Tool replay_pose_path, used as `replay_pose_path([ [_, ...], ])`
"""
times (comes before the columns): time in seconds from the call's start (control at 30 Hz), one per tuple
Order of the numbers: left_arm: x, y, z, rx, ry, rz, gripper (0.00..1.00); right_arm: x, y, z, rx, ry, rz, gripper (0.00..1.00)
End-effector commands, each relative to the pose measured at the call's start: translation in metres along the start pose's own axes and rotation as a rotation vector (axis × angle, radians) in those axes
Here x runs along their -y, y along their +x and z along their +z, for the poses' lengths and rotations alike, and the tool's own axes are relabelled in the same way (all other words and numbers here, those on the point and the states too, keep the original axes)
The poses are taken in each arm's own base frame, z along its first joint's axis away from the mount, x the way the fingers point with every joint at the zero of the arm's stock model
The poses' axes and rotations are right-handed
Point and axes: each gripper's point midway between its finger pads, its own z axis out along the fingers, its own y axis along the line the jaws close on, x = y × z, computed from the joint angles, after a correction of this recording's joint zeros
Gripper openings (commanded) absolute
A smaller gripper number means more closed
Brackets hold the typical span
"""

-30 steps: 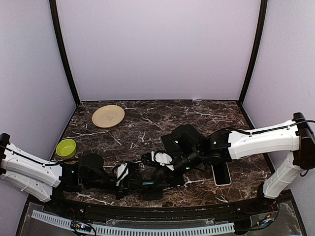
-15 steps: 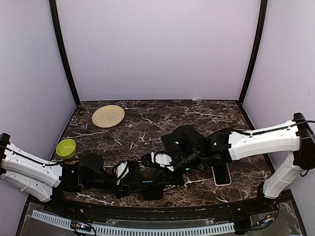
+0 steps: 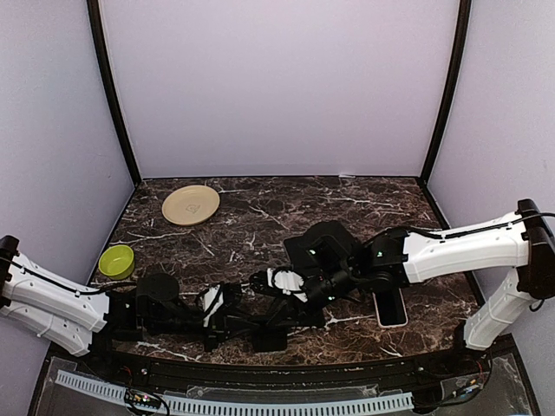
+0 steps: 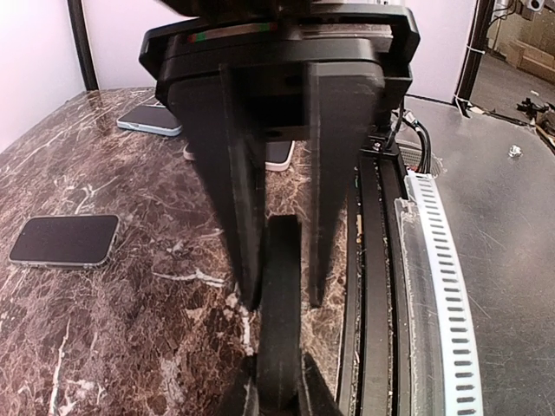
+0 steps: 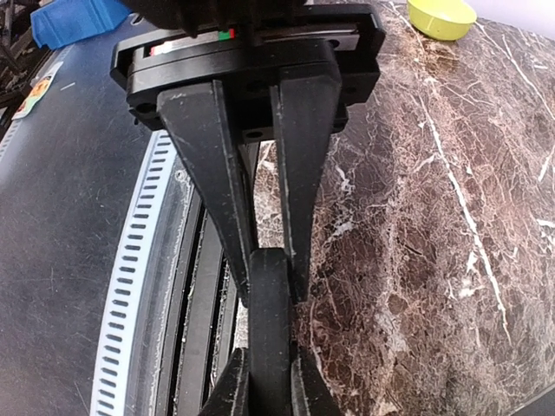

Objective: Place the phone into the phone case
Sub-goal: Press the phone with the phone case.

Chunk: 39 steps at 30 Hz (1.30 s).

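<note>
The black phone case [image 3: 270, 334] stands on edge just above the table's front edge, held from both sides. My left gripper [image 3: 257, 322] is shut on it from the left, and my right gripper [image 3: 277, 310] is shut on it from the right. In the left wrist view the case [image 4: 279, 295] shows edge-on between my fingers [image 4: 236, 217]. In the right wrist view the case [image 5: 269, 321] is clamped between the fingers [image 5: 217, 191]. A dark phone [image 4: 65, 240] lies flat on the marble. A white-edged phone [image 3: 390, 305] lies under the right arm.
A tan plate [image 3: 191, 204] lies at the back left. A green bowl [image 3: 116, 260] sits at the left edge and also shows in the right wrist view [image 5: 442, 16]. Another phone [image 4: 152, 119] lies further off. A slotted rail [image 3: 234, 404] runs along the front.
Almost nothing. The left arm has shifted very slightly, and both grippers stay closed on the case in the same place.
</note>
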Motion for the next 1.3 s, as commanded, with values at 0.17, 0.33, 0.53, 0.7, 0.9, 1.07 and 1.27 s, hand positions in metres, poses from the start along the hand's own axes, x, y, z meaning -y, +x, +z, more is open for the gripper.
replay_pose_path([
  [0.17,-0.015,-0.01,-0.008,0.056,-0.087,0.01,0.0,-0.004,-0.001,-0.007,0.09,0.012,0.073,0.41],
  [0.33,-0.012,-0.013,-0.008,0.067,-0.072,0.002,0.0,-0.003,-0.002,-0.005,0.126,0.015,0.103,0.32],
  [0.53,-0.008,-0.02,-0.007,0.072,-0.046,0.001,0.0,-0.003,-0.009,-0.01,0.158,0.024,0.095,0.0],
  [0.7,-0.006,-0.03,-0.005,0.079,-0.029,-0.002,0.0,-0.003,-0.013,-0.017,0.16,0.035,0.095,0.1],
  [0.9,0.008,-0.076,-0.01,0.157,0.054,-0.047,0.0,-0.01,-0.02,-0.029,0.235,0.028,0.129,0.47],
  [1.07,0.014,-0.097,-0.016,0.21,0.091,-0.045,0.0,-0.012,-0.021,-0.031,0.279,0.017,0.154,0.42],
  [1.27,0.015,-0.109,-0.023,0.259,0.098,-0.05,0.0,-0.015,-0.02,-0.034,0.291,0.007,0.17,0.09],
])
